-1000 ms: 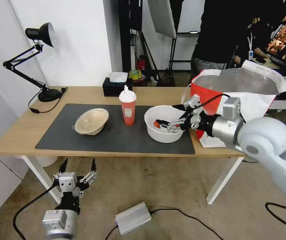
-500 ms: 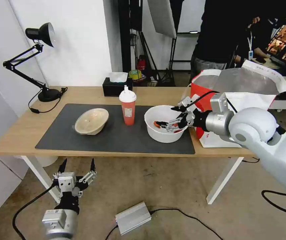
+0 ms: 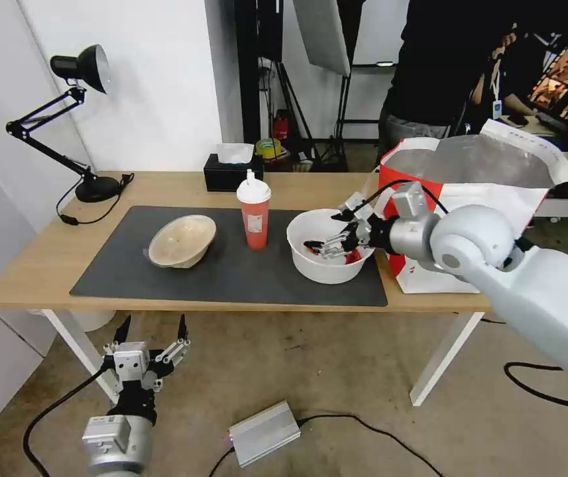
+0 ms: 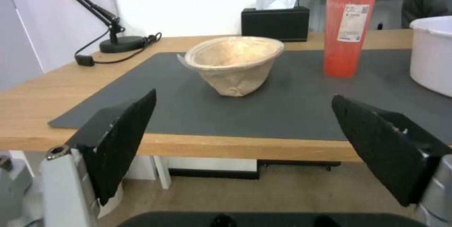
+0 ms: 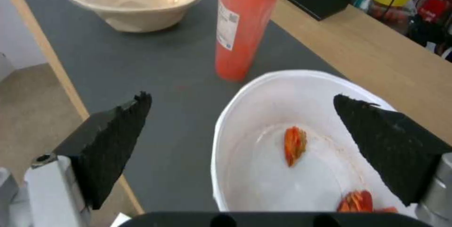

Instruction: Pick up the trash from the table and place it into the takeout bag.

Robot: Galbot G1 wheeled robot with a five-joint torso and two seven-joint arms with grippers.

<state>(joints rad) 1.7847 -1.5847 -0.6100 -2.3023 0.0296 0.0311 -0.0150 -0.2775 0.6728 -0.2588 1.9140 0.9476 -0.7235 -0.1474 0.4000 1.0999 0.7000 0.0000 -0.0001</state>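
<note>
Black-padded and spread wide, our left gripper (image 3: 151,329) hangs in front of the table's (image 3: 25,265) front edge, a little higher than the table top, holding nothing, well apart from everything on top. Beyond and below its open fingers sits the dark grey mat (image 3: 124,271), and on the mat, straight ahead of this gripper, the beige paper bowl (image 3: 183,240) stands tilted on its base. Farther back and to the left of it we see the black desk lamp (image 3: 78,73) with its base on the bare wood.

Moving right, the red drink cup (image 3: 253,213) with its white lid stands upright on the mat, between the beige paper bowl and the white bowl (image 3: 327,255). Behind the cup, at the table's far edge, rests the black tissue box (image 3: 232,173).

Our right gripper (image 3: 330,233) reaches in from the right and hovers over the white bowl, its fingers (image 5: 115,142) parted wide and empty. In the right wrist view one finger lies outside the bowl's left rim over the mat and the other over the bowl's right rim. Red food scraps (image 5: 295,144) lie on the bowl's bottom under the gripper. The bowl itself sits on the mat's right end.

Just behind the right gripper's wrist stands the takeout bag (image 3: 496,199), open at the top with its silver lining showing, beside the white bowl.
</note>
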